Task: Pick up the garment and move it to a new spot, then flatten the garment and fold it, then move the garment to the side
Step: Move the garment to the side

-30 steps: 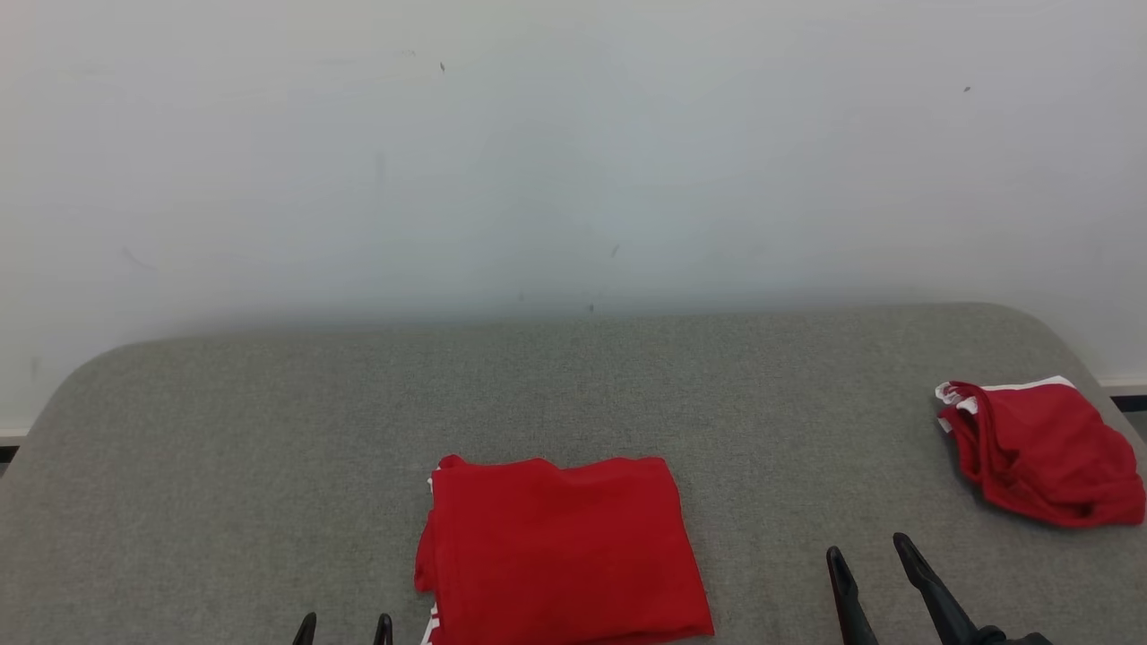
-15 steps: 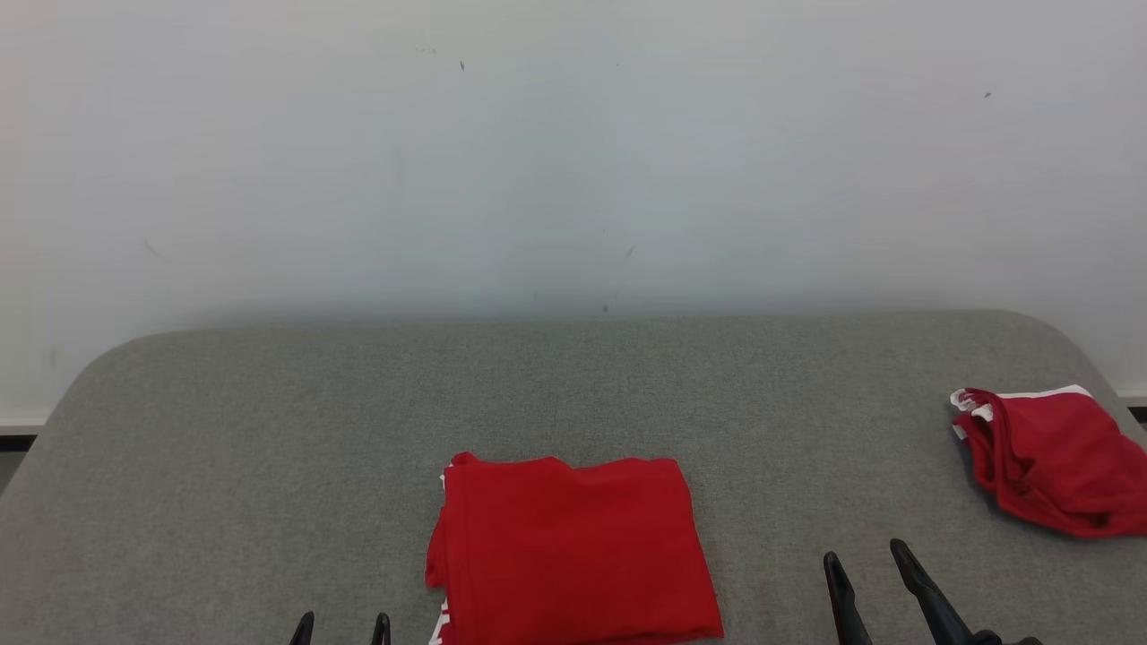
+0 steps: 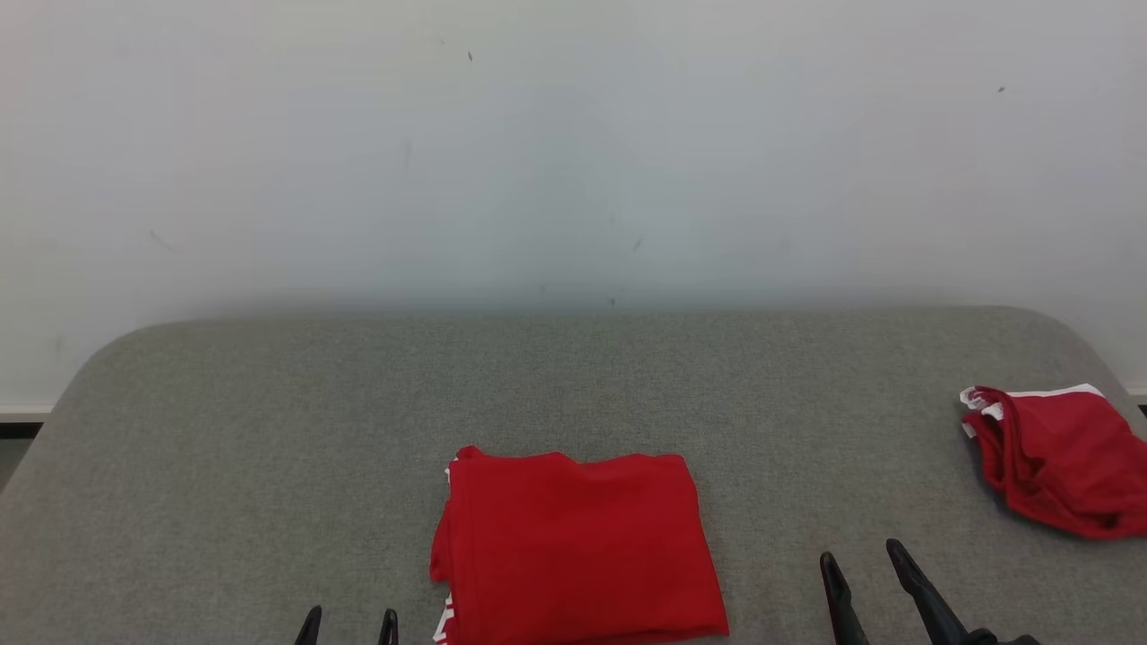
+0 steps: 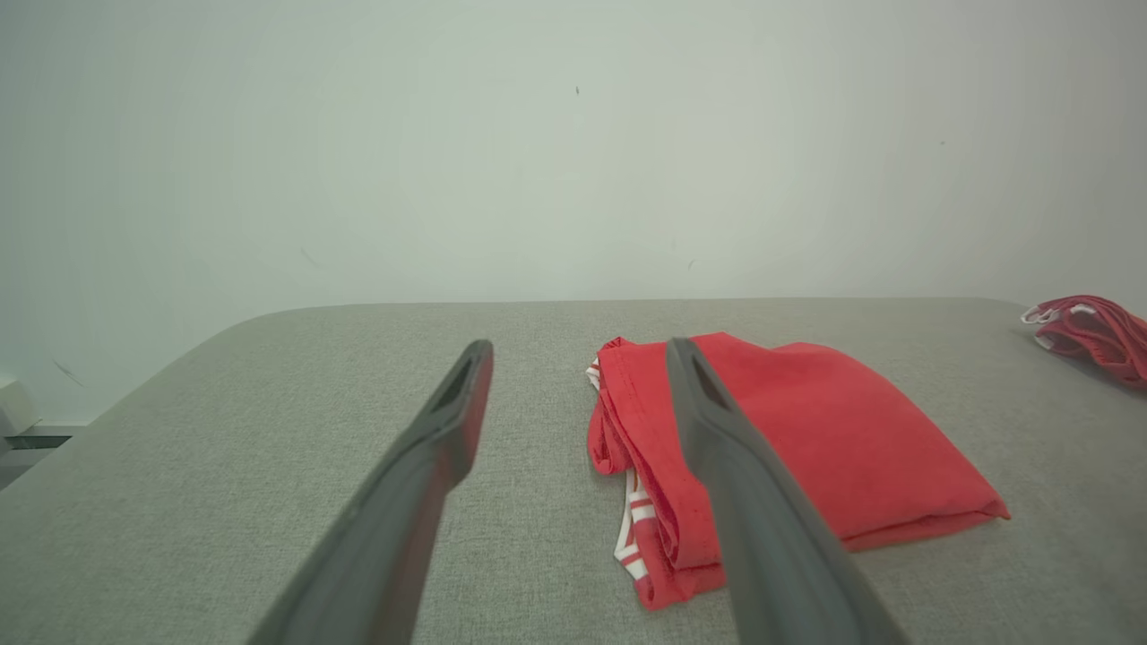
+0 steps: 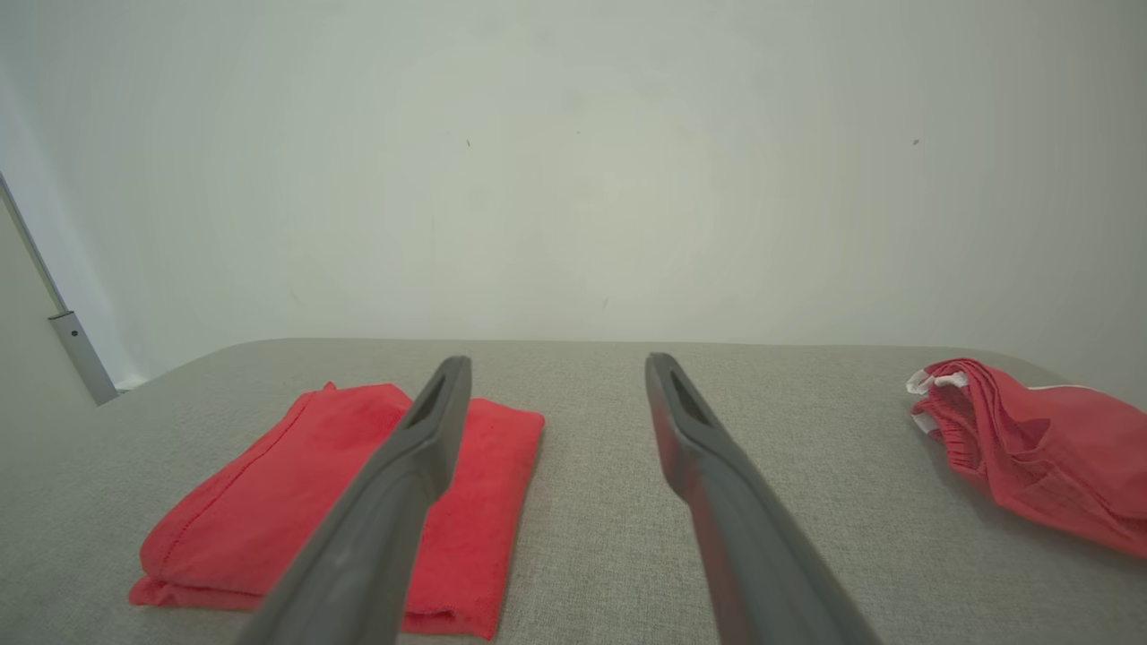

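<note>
A red garment (image 3: 578, 546) with white trim lies folded into a neat rectangle near the front of the grey padded table (image 3: 269, 430). The left wrist view has it (image 4: 806, 448) just right of the fingers; the right wrist view has it (image 5: 269, 502) at the lower left. My left gripper (image 3: 349, 624) is open at the bottom edge, just left of the folded garment and holding nothing. To the right of the garment, my right gripper (image 3: 858, 563) is open above the table, also holding nothing.
A second red garment (image 3: 1062, 457) with a white band lies crumpled at the table's right edge, also visible as a crumpled garment (image 5: 1030, 448) in the right wrist view. A white wall (image 3: 573, 152) rises behind the table. Bare grey surface spreads left and behind the folded piece.
The whole head picture has shifted slightly to the right, so the camera moved. The garments have not moved on the table and both grippers stay open.
</note>
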